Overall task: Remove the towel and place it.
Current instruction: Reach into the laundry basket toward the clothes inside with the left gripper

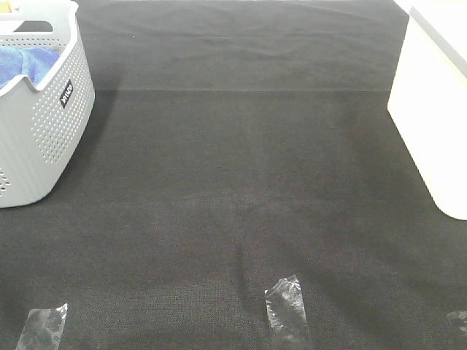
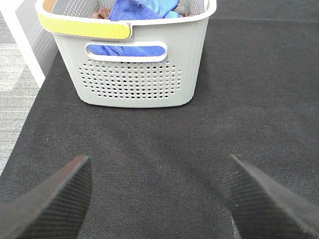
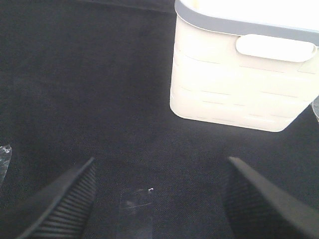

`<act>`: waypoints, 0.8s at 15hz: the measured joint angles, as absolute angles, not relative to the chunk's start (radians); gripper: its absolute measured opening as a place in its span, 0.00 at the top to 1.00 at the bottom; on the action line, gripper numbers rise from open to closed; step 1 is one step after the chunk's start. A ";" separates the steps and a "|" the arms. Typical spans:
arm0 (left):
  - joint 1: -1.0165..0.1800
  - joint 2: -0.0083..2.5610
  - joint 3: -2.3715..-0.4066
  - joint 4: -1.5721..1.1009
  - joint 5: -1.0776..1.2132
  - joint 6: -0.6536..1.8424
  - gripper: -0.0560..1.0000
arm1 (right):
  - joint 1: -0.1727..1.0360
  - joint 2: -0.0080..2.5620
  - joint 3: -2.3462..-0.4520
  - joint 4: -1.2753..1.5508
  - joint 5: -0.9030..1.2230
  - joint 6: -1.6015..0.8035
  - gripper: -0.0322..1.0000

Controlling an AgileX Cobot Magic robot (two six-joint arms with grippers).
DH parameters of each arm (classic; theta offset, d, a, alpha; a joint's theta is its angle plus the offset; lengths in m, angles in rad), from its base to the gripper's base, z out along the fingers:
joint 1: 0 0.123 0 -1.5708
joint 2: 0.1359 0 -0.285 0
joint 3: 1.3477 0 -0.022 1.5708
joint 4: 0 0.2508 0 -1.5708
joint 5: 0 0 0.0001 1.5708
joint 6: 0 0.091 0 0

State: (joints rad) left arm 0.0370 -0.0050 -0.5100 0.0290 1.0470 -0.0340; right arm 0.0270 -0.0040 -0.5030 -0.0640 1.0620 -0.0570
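The royal-blue towel [image 1: 25, 62] lies bunched inside the grey perforated basket [image 1: 44, 124] at the far left of the black mat. In the left wrist view the towel [image 2: 142, 9] pokes above the basket rim [image 2: 149, 30] and shows through the handle slot. My left gripper [image 2: 158, 199] is open and empty, well above the mat a short way in front of the basket. My right gripper [image 3: 159, 199] is open and empty over the mat, facing the white bin. Neither gripper shows in the high view.
A white bin [image 1: 434, 109] with a grey rim stands at the right edge; it also shows in the right wrist view [image 3: 239, 74]. Clear tape strips [image 1: 286, 310] [image 1: 42, 327] are stuck on the mat near the front. A yellow band [image 2: 84, 26] runs along the basket rim.
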 joint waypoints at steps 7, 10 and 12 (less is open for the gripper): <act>0.037 -0.005 -0.510 0.029 1.047 -0.034 0.28 | 0.027 -0.004 -0.503 -0.064 1.062 -0.057 0.28; 0.037 -0.005 -0.510 0.029 1.047 -0.034 0.28 | 0.027 -0.004 -0.503 -0.064 1.062 -0.057 0.28; 0.037 -0.005 -0.510 0.029 1.047 -0.034 0.28 | 0.027 -0.004 -0.503 -0.064 1.062 -0.057 0.28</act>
